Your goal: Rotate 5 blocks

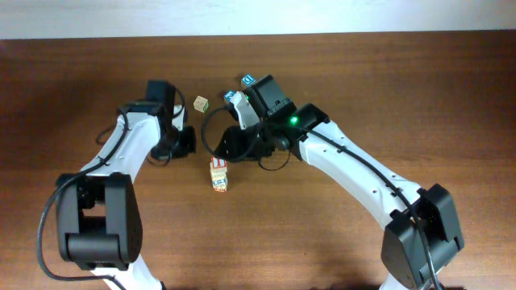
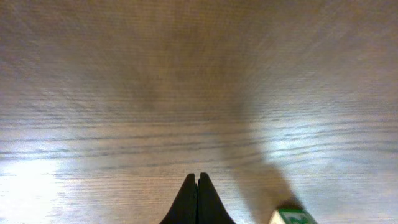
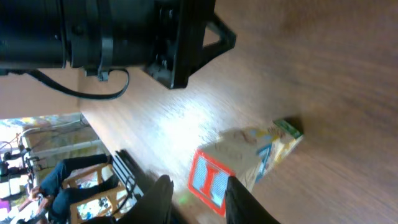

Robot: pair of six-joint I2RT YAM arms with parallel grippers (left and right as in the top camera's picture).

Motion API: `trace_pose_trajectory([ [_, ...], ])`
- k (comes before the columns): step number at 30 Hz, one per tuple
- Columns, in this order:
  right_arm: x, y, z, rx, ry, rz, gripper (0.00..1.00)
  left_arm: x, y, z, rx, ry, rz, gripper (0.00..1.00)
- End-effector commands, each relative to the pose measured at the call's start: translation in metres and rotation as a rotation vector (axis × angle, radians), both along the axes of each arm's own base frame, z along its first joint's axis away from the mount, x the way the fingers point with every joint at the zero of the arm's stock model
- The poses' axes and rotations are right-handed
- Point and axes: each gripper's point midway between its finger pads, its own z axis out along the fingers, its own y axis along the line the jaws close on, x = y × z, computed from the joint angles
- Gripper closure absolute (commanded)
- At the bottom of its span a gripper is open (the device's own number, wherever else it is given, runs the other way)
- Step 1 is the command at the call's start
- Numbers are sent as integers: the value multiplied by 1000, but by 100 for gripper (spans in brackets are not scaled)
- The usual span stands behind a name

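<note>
Blocks sit in several spots on the tabletop (image 1: 387, 72). Close to the middle we see an upright stack of light-wood blocks (image 1: 218, 176), one on top of another. The topmost one shows a red-striped top. From the right wrist camera the same stack starts with the I block (image 3: 208, 180), its red-framed face turned to the lens. A green-edged block (image 3: 287, 130) sits at the other end, and we cannot tell how many lie between. A lone block (image 1: 201, 103) lies farther off and a little to the left, well apart from the stack. Two blue cubes (image 1: 248, 80) sit on the far side, just beside the right arm, which partly hides one of them.

The right tool (image 3: 199, 202) stands partly open, with a corner of the I block in the gap between its two fingers. The block is clear of one finger, and we cannot tell whether it touches the other — we see no clamp on it.

The left tool (image 2: 197, 196) is closed, its fingertips pressed together with nothing between them, over bare wood to the left of the stack. At the bottom right edge of its own view a green-faced block (image 2: 292, 216) just shows — apart from the tool.
</note>
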Motion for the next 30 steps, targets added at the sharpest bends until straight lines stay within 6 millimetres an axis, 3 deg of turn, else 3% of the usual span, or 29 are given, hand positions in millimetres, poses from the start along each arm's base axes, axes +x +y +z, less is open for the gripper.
trace_pose_trajectory([
  [1, 16, 1, 20, -9, -99, -7, 69, 39, -2, 48, -2, -124, 11, 100],
  [8, 13, 1, 21, -23, -120, 10, 70, 49, 11, 67, 30, -164, 38, 100],
  [11, 34, -28, 54, -74, -236, -29, 69, 58, 36, 129, 48, -264, 92, 100],
  [12, 41, -44, 69, -115, -281, -51, 67, 59, 45, 150, 61, -298, 111, 100],
  [13, 50, -74, 94, -205, -354, -105, 64, 56, 56, 186, 82, -355, 138, 99],
  [14, 56, -103, 115, -295, -404, -182, 61, 46, 68, 230, 105, -423, 168, 86],
  [15, 57, -127, 135, -368, -451, -250, 59, 38, 70, 246, 104, -444, 174, 68],
  [16, 55, -150, 158, -428, -503, -315, 58, 22, 70, 262, 105, -462, 178, 1],
  [17, 50, -169, 181, -470, -550, -370, 57, 11, 69, 273, 105, -478, 179, 1],
  [19, 29, -197, 234, -470, -653, -456, 2, -3, 68, 292, 104, -523, 181, 1],
  [21, 11, -207, 262, -417, -711, -486, 2, -9, 68, 301, 104, -550, 182, 1],
  [25, -4, -214, 279, -381, -747, -503, 2, -10, 68, 302, 103, -553, 182, 1],
  [27, -4, -217, 274, -416, -746, -487, 2, -10, 68, 302, 103, -553, 182, 1],
  [30, -23, -230, 247, -526, -653, -423, 2, -10, 68, 302, 103, -553, 182, 1],
])
